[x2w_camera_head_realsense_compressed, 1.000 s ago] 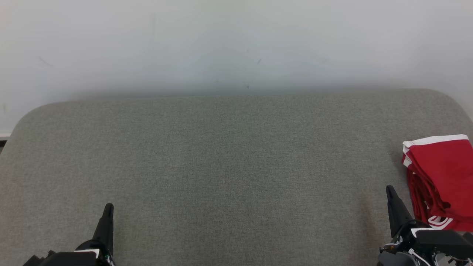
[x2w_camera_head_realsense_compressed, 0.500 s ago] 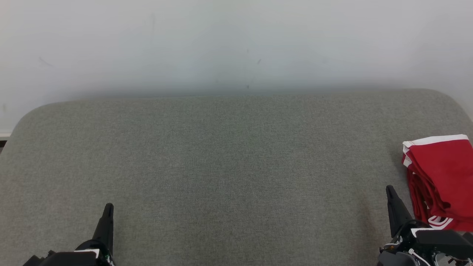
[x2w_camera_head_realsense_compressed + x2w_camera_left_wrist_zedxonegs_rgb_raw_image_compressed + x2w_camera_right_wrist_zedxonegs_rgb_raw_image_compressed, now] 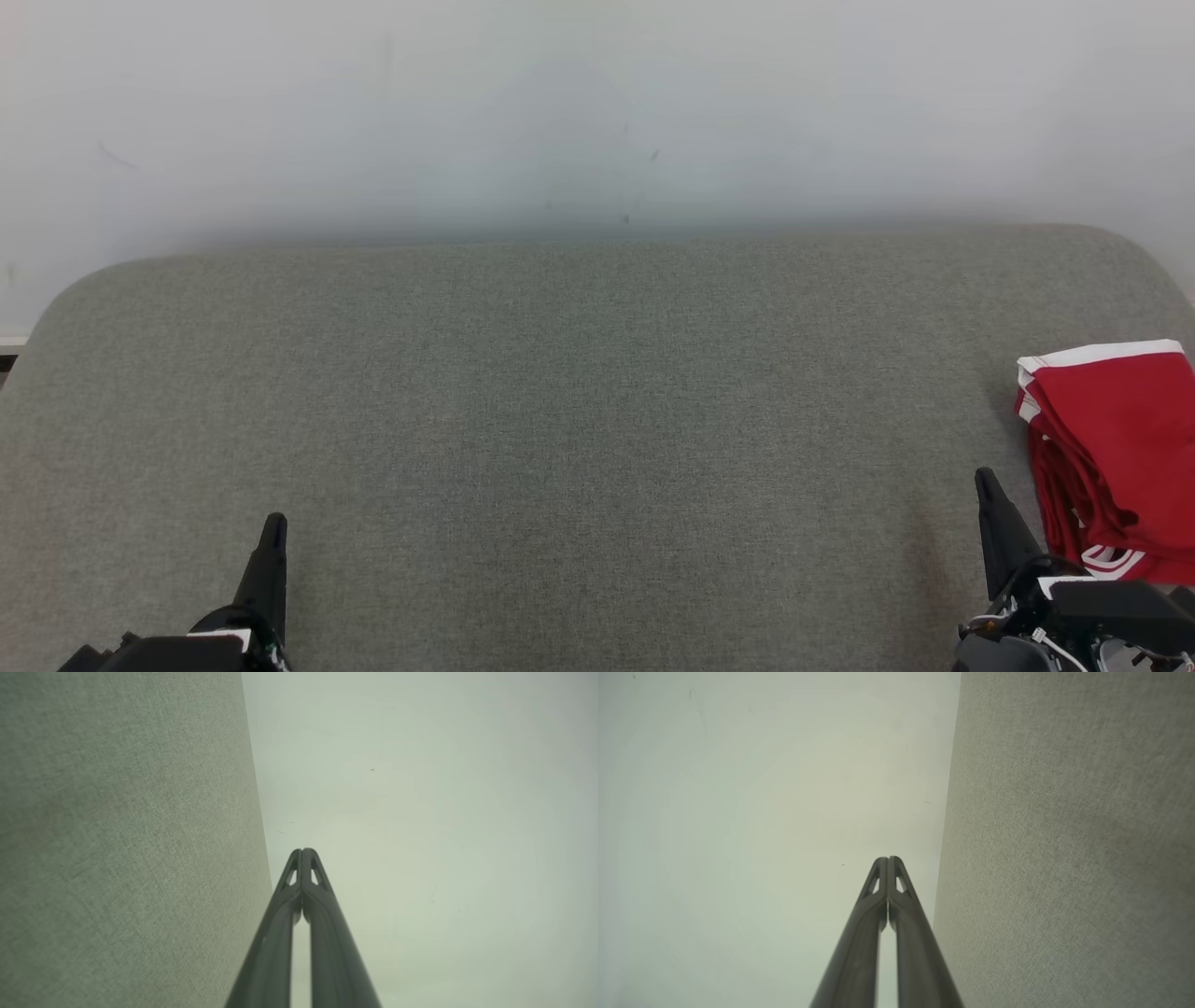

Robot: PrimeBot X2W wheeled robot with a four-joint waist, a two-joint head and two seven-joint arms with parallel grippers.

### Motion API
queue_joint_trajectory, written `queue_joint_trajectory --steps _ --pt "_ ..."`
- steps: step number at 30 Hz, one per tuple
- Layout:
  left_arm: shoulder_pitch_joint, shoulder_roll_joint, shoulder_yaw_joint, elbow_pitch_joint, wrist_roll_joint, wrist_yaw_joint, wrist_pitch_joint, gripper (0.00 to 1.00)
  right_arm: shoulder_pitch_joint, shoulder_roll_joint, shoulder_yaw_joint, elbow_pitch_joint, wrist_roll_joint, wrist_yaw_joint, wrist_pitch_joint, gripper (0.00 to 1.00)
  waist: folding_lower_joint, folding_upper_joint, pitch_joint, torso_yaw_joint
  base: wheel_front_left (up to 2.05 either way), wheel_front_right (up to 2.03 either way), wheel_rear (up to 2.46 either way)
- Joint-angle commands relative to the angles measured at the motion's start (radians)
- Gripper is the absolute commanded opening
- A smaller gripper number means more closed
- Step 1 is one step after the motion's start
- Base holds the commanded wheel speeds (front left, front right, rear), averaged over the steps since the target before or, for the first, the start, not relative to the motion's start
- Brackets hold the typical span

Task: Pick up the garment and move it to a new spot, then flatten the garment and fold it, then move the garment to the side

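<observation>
Fingers [image 3: 275, 924] of the left gripper [image 3: 274, 521] are pressed together, pinching nothing; the right gripper [image 3: 983, 478] is the same; one red garment [image 3: 1120, 439] lies folded at 3 o'clock on the grey cushion [image 3: 579, 420], just beside the right gripper; one white wall [image 3: 597, 112] stands at 12 o'clock behind the cushion's far edge; wide cushion lies between both grippers.

Cushion [image 3: 560, 420] open mid/left; garment [image 3: 1120, 439] blocks far rt.

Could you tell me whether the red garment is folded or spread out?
Folded: the red garment sits as a compact bundle, with stacked layer edges showing along its left side.
</observation>
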Motion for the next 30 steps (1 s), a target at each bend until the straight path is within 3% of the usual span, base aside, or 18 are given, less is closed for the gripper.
queue_joint_trajectory --steps 1,30 --pt "-0.01 0.005 0.004 0.0 -0.004 -0.003 0.002 0.0 -0.008 0.002 -0.001 -0.001 0.002 -0.002 0.002 0.0 0.0 0.0 0.0 0.0 0.0 0.0 0.0" --pt "-0.01 0.005 0.003 0.0 -0.005 -0.003 0.002 0.0 -0.008 0.002 -0.001 -0.001 0.002 -0.002 0.002 0.0 0.0 0.0 0.0 0.0 0.0 0.0 0.0"
